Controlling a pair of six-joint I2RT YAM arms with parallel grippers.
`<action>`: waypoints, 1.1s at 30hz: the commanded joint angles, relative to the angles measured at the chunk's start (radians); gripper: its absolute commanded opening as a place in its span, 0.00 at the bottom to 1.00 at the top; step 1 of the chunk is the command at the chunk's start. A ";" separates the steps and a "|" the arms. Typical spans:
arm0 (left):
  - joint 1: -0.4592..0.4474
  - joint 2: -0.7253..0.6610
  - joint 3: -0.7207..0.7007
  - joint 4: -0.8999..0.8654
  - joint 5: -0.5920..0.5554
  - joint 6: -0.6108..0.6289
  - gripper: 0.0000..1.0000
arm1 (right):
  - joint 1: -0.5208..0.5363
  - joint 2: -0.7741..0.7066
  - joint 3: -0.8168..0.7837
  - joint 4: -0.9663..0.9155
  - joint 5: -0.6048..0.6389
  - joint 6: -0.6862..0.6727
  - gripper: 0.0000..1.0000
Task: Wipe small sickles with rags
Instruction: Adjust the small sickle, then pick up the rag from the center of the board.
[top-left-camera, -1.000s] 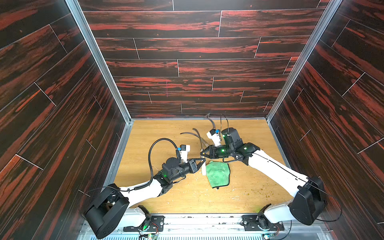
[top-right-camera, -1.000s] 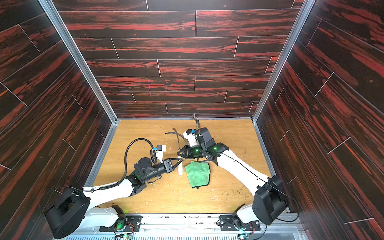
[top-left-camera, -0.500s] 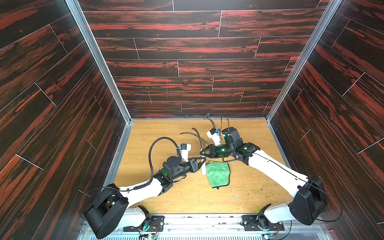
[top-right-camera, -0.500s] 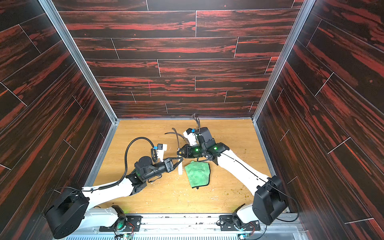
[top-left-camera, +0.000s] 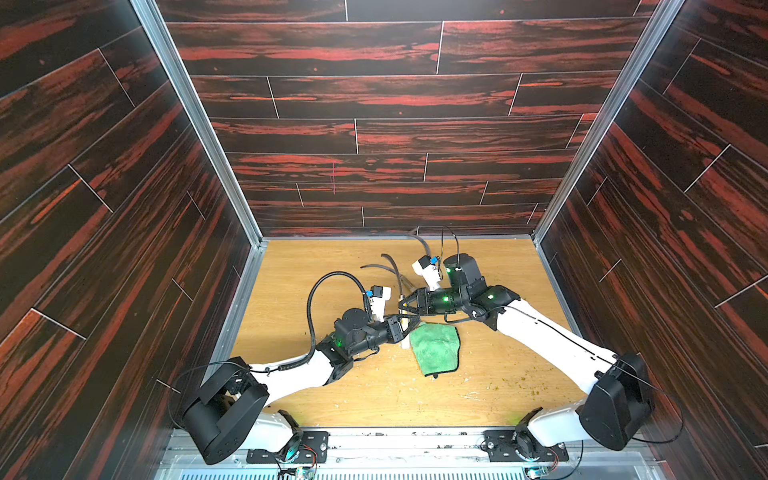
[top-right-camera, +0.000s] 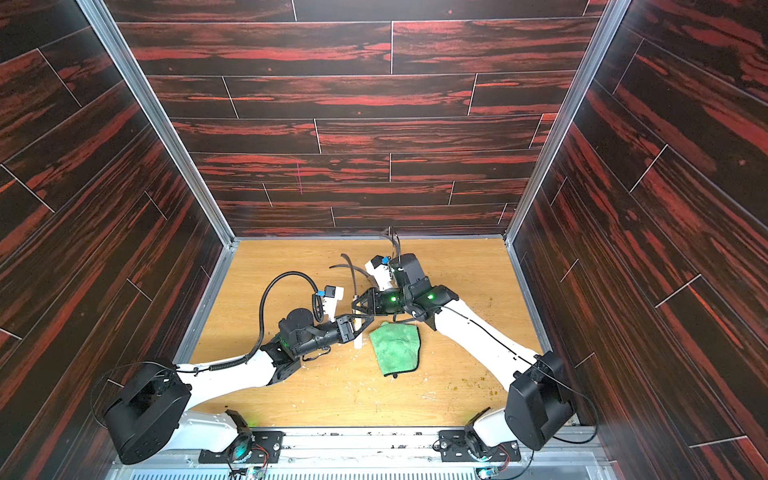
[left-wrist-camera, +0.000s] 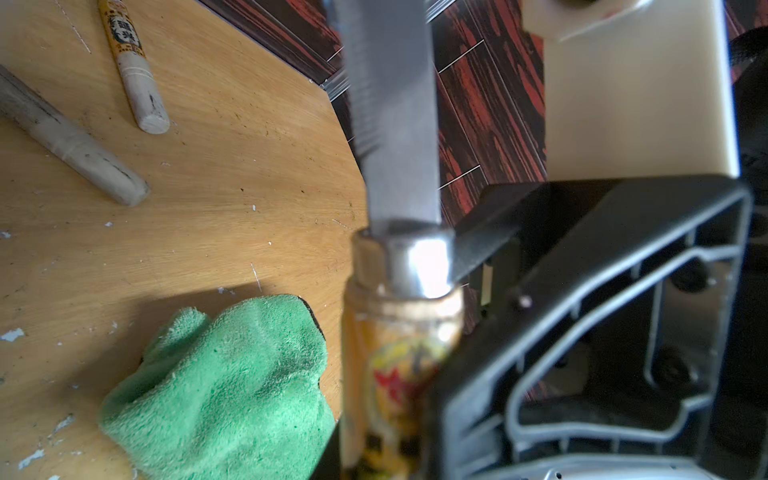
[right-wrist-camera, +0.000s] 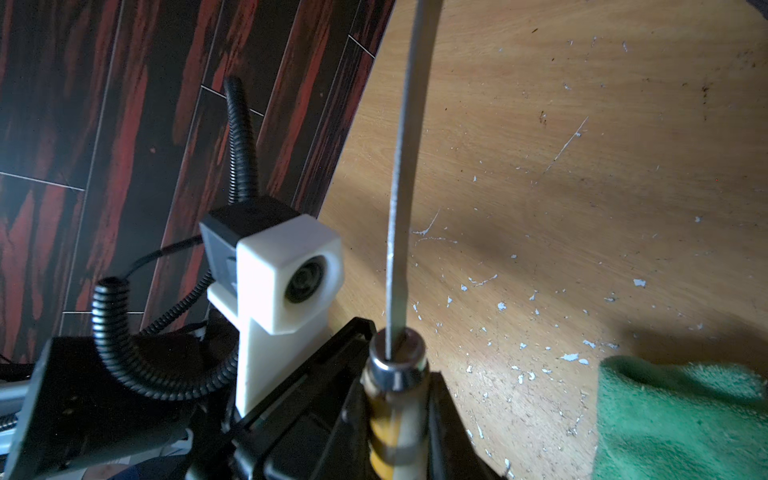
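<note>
Both arms meet over the middle of the wooden table (top-left-camera: 316, 270) on a single tool, the held sickle (left-wrist-camera: 405, 257), whose blade curves away toward the back wall. The right gripper (top-left-camera: 403, 302) is clamped on the handle just under the metal collar, with a finger pressed to each side in the right wrist view. The left gripper (top-left-camera: 409, 323) is closed on the same handle lower down, and the pale butt end pokes out beneath it in both top views. The rag (top-left-camera: 434, 347) lies crumpled on the table just beside that butt end, held by neither arm. Farther back lie a labelled sickle (left-wrist-camera: 133, 79) and a grey-handled sickle (left-wrist-camera: 79, 158) — only their handles show in the left wrist view.
</note>
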 joint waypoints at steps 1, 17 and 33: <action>-0.005 -0.024 0.015 0.011 0.002 0.020 0.00 | 0.004 -0.006 0.012 0.002 0.005 -0.001 0.02; -0.004 -0.064 -0.014 -0.103 -0.074 0.060 0.00 | 0.003 -0.070 0.062 -0.102 0.101 -0.049 0.62; 0.009 -0.128 -0.054 -0.213 -0.038 0.113 0.00 | 0.000 -0.105 0.015 -0.459 0.372 -0.155 0.75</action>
